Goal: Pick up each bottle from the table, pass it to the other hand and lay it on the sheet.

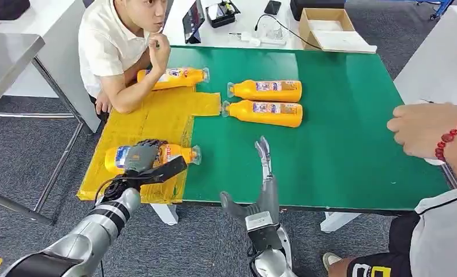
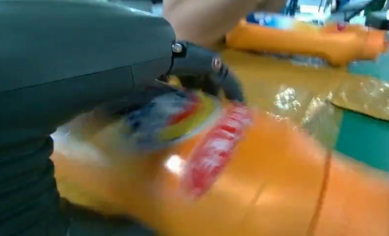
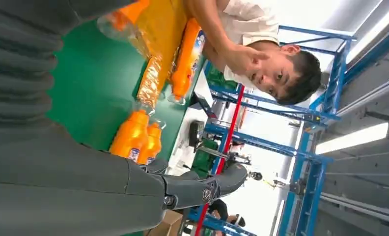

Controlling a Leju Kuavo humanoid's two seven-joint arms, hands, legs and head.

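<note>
The orange bottle (image 1: pixel 157 156) under my left hand (image 1: pixel 141 157) lies on its side on the yellow sheet (image 1: pixel 157 118), near the table's front left corner, cap pointing toward the table's middle and reaching just past the sheet's right edge onto the green table (image 1: pixel 341 115). My left hand is clasped over its label end, fingers curled across the body; the left wrist view is blurred but shows the bottle pressed right against the palm. My right hand (image 1: pixel 265 173) holds nothing, fingers straight and together, pointing away from me over the table's front edge, well clear of the bottle. A second bottle (image 1: pixel 174 76) lies on the sheet's far end, against the forearm of a seated person (image 1: pixel 119 46). Two more bottles, (image 1: pixel 266 90) and (image 1: pixel 265 113), lie side by side on bare green just right of the sheet, caps toward it, not yet handled. Another person's hand (image 1: pixel 422 127) rests at the table's right edge. Judgement: this is the lay-down step. Risks: the bottle is round and on its side, so letting go unevenly could roll it off the sheet or toward the front edge; fingers lifting could snag the crinkled sheet and drag it; the neck already overhangs the sheet.
</note>
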